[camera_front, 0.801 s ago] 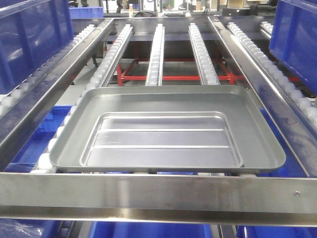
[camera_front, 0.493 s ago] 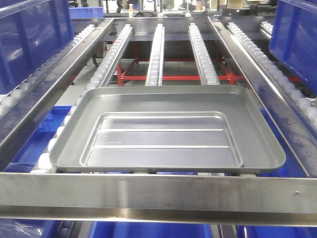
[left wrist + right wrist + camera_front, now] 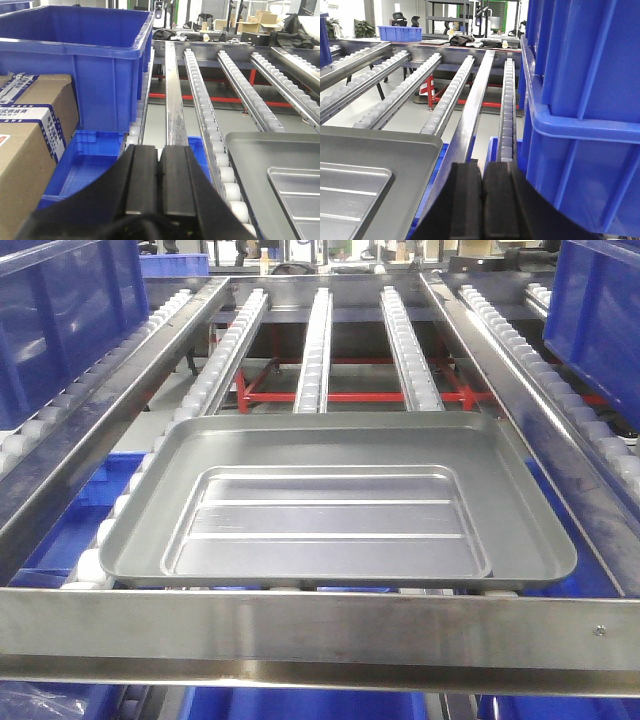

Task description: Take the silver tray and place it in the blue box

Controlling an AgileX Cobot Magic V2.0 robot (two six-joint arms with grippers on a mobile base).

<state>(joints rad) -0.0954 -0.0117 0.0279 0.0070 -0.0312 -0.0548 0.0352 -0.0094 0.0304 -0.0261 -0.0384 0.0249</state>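
Observation:
The silver tray [image 3: 335, 505] lies flat on the white rollers of the middle lane, just behind the front steel rail. Its left part shows as the silver tray [image 3: 270, 170] in the left wrist view, and its right corner as the silver tray [image 3: 365, 175] in the right wrist view. One deep blue box [image 3: 85, 60] stands on the left lane, another blue box [image 3: 585, 100] on the right lane. My left gripper [image 3: 160, 150] is shut and empty, left of the tray over a steel rail. My right gripper [image 3: 482, 167] is shut and empty, between tray and right box.
A broad steel front rail [image 3: 320, 635] crosses just before the tray. Roller tracks [image 3: 315, 340] run away behind it over a red frame [image 3: 360, 395]. Cardboard cartons [image 3: 30, 135] sit at the far left beside a low blue bin [image 3: 85, 165].

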